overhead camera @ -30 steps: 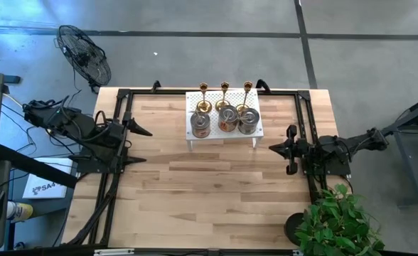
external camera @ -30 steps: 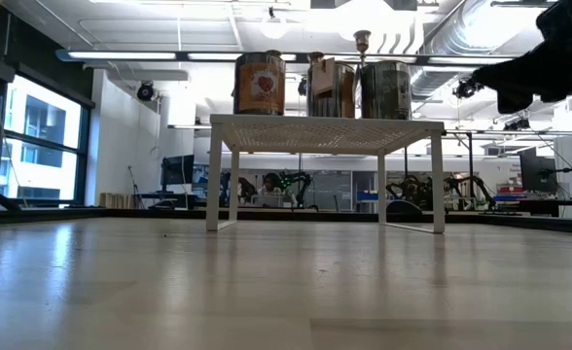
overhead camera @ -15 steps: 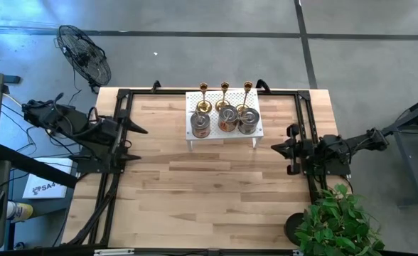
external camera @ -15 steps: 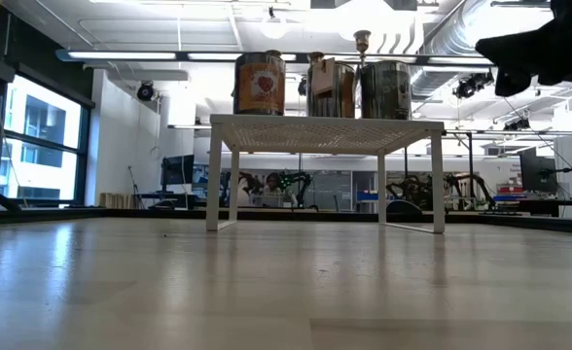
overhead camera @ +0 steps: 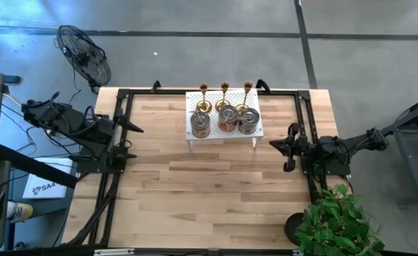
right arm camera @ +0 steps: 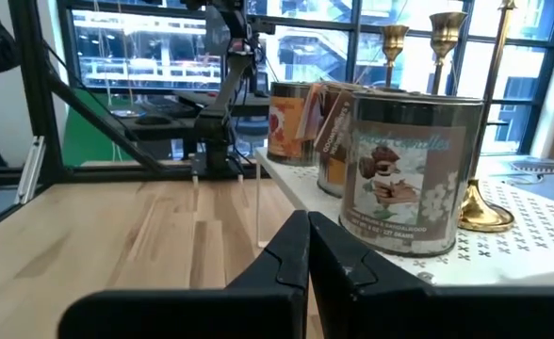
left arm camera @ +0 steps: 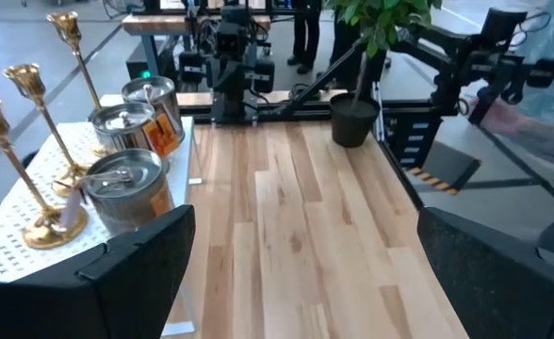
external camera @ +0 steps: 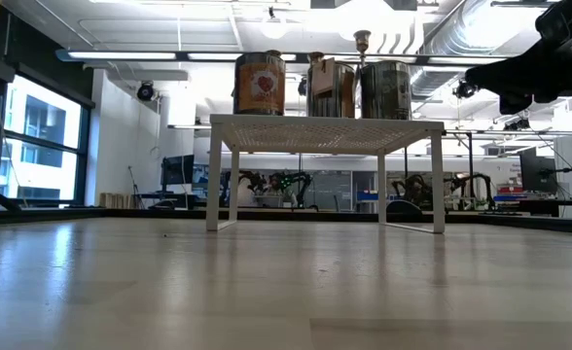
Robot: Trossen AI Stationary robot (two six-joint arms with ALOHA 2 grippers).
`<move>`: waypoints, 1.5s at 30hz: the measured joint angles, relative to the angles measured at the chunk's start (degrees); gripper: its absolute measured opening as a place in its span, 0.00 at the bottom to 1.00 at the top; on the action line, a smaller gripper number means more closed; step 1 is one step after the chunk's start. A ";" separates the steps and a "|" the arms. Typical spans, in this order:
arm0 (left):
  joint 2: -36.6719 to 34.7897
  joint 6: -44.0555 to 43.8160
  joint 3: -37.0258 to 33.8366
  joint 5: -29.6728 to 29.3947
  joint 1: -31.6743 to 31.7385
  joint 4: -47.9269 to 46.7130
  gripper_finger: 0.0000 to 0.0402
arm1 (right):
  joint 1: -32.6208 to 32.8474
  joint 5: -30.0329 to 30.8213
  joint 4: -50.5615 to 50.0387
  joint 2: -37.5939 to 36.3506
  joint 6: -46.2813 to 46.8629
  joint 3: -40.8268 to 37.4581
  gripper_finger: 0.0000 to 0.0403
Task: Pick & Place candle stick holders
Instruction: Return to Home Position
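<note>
Left gripper has drawn back toward left edge, fingers spread, empty | right gripper mid-right, pressed together | three candle stick holders and three tins rowed on white rack, upper centre; placing seems done.

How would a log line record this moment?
three slim gold candlestick holders, three squat silver tins: on white perforated rack; left gripper: open, left side; right gripper: shut, right side

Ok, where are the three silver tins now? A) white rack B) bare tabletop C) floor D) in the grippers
A: the silver tins stand in a row on the white rack beside the gold candlesticks; left gripper and right gripper sit empty at the sides of the table.
</note>
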 joint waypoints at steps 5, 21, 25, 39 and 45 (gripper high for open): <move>-3.75 2.64 -2.36 0.02 -0.02 -0.13 0.99 | 0.01 -0.02 -0.04 0.00 -0.20 0.00 0.01; -26.00 -6.64 -30.75 0.79 -0.02 13.09 0.99 | 0.02 -0.02 -0.04 0.02 -0.20 -0.02 0.01; -30.57 -15.39 -33.00 -3.67 -0.02 7.03 0.99 | 0.00 -0.03 -0.04 0.02 -0.20 -0.02 0.01; -34.20 -19.24 -39.45 5.02 -0.04 9.28 0.99 | -0.01 -0.01 0.09 0.50 -0.20 -0.02 0.02; -34.29 -19.49 -43.68 5.07 0.00 11.65 0.99 | 0.02 -0.02 0.11 0.79 -0.20 -0.02 0.02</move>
